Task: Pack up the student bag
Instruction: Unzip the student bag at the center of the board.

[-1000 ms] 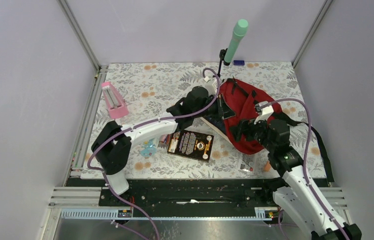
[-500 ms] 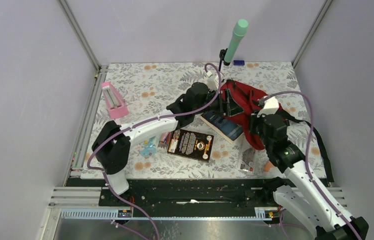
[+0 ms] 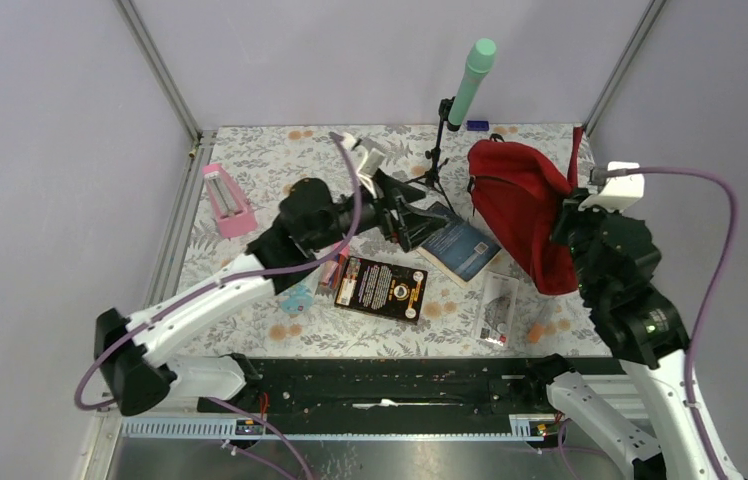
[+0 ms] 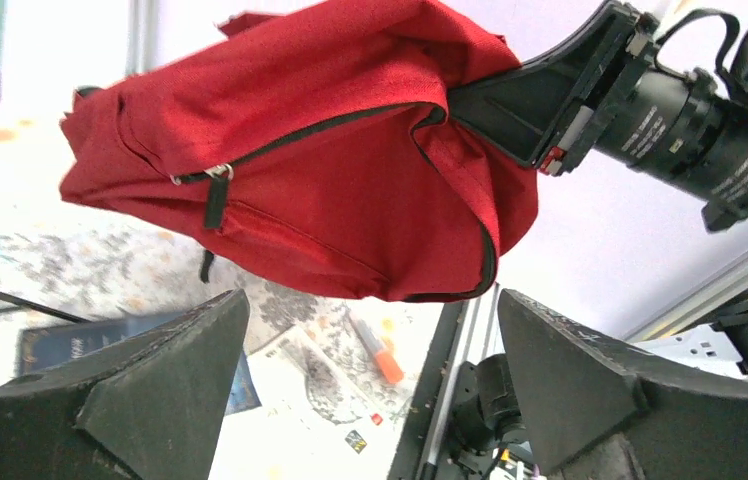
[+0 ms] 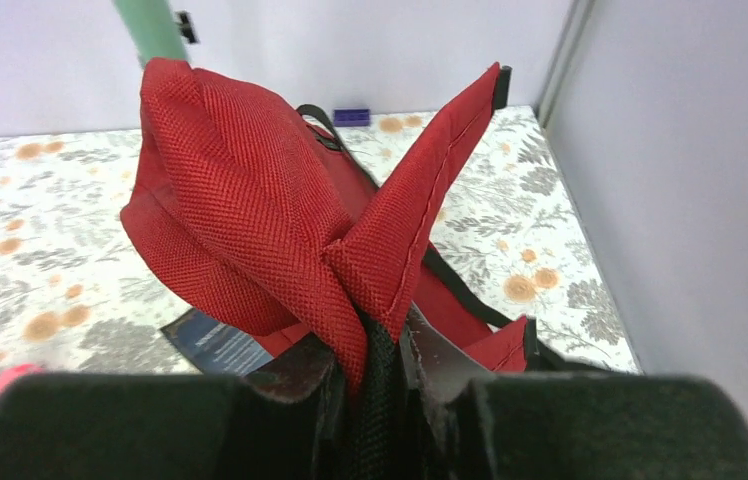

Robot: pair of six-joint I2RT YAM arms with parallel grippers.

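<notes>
The student bag (image 3: pixel 518 205) hangs in the air over the far right part of the surface (image 3: pixel 270 160), its dark-red body sagging down and to the left. The left wrist view shows it clear of the floral pattern beneath. The right end effector (image 5: pixel 375 365) holds it from the right side. Its two fingers (image 5: pixel 295 375) are pressed close together, pinching a fold of red fabric with a black strap in the narrow gap between them. One red flap stands up above the grip, toward the right edge.

Under the bag and a little toward the middle, a blue book (image 3: pixel 460 248) lies flat. A black book (image 3: pixel 382 288) lies nearer the front edge, left of it. An orange marker (image 4: pixel 375 350) lies on the surface near the front right, below the bag.

The left end effector (image 3: pixel 405 215) is at mid-surface, aimed at the bag and well apart from it. Its fingers (image 4: pixel 150 390) are spread wide with nothing between them.

A green cylinder (image 3: pixel 472 80) on a thin black stand (image 3: pixel 440 150) rises at the far edge, and a pink object (image 3: pixel 228 200) sits near the left edge.
</notes>
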